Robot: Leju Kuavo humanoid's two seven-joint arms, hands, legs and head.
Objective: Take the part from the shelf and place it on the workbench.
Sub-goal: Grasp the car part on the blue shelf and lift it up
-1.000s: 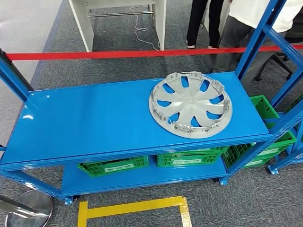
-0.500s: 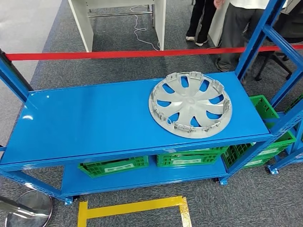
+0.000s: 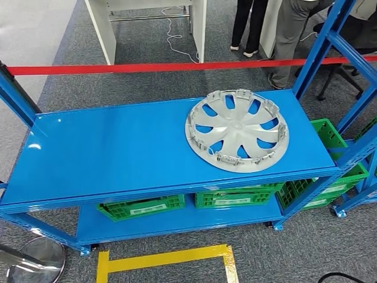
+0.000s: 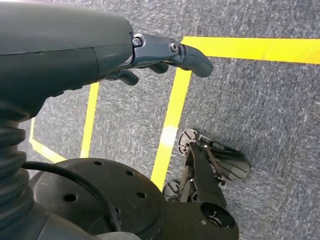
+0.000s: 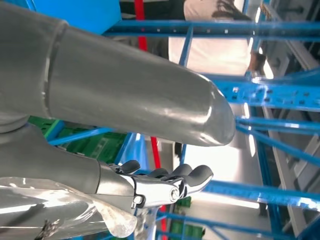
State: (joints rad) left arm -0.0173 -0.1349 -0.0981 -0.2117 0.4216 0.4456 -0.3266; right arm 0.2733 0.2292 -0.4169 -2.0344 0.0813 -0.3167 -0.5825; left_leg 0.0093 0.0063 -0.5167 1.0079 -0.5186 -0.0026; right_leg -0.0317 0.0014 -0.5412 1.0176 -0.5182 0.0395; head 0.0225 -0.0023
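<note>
The part is a silver wheel cover [image 3: 237, 130] with curved spokes. It lies flat on the right half of the blue shelf's top board [image 3: 111, 147], near the front edge. My left hand [image 4: 162, 52] hangs over grey carpet with yellow tape lines, its fingers loosely extended and holding nothing. My right hand [image 5: 166, 182] is low beside blue shelf frames, its fingers stretched out and apart with nothing in them. Both hands are well away from the wheel cover.
Green crates [image 3: 140, 207] fill the lower shelf and another stands at the right [image 3: 328, 132]. A red barrier tape [image 3: 133, 68] runs behind the shelf. People's legs [image 3: 288, 35] and a white desk [image 3: 106, 29] stand beyond it. Blue uprights [image 3: 318, 50] rise at the right.
The people behind the shelf have shifted farther back and to the right. A dark cable has appeared at the lower right edge. The wheel cover has not moved.
</note>
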